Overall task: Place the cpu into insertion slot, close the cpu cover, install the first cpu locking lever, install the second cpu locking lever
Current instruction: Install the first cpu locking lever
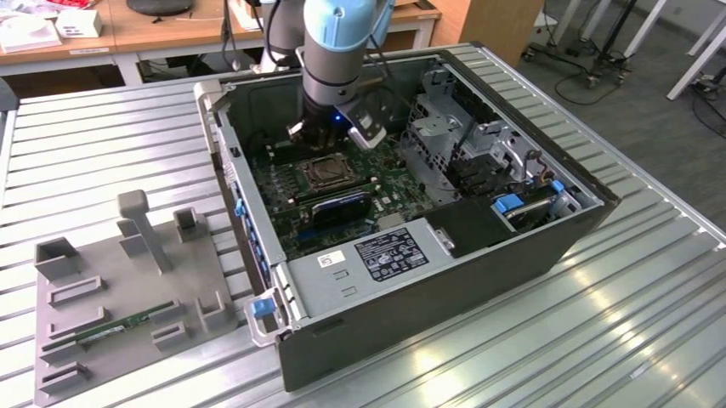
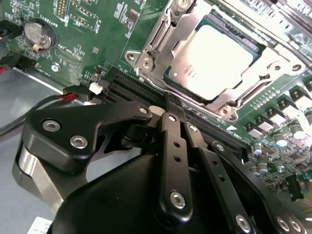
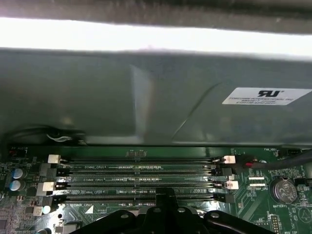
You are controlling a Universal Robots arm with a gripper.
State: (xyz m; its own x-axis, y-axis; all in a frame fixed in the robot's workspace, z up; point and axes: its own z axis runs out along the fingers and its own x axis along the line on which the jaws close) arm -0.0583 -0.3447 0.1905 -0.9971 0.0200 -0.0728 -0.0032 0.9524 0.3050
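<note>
The cpu (image 2: 219, 58) lies flat in its socket on the green motherboard, its silvery top showing. The cpu cover (image 2: 168, 44) is down around it, framing the chip. In the exterior view the socket (image 1: 323, 174) sits in the middle of the board inside the open computer case (image 1: 454, 272). My gripper (image 2: 174, 108) hangs just beside the socket's edge over the memory slots, fingers (image 2: 170, 131) pressed together and shut, with nothing seen between them. Its tip (image 3: 165, 194) also appears in the first wrist view. I cannot tell how the locking levers stand.
Black memory slots (image 3: 141, 181) run beside the socket. A coin battery (image 2: 36, 33) and red and black wires (image 2: 68, 95) lie nearby. The case's grey wall (image 3: 146, 97) stands close behind. A grey fixture (image 1: 114, 289) with a memory stick (image 1: 119, 326) rests at the exterior view's left.
</note>
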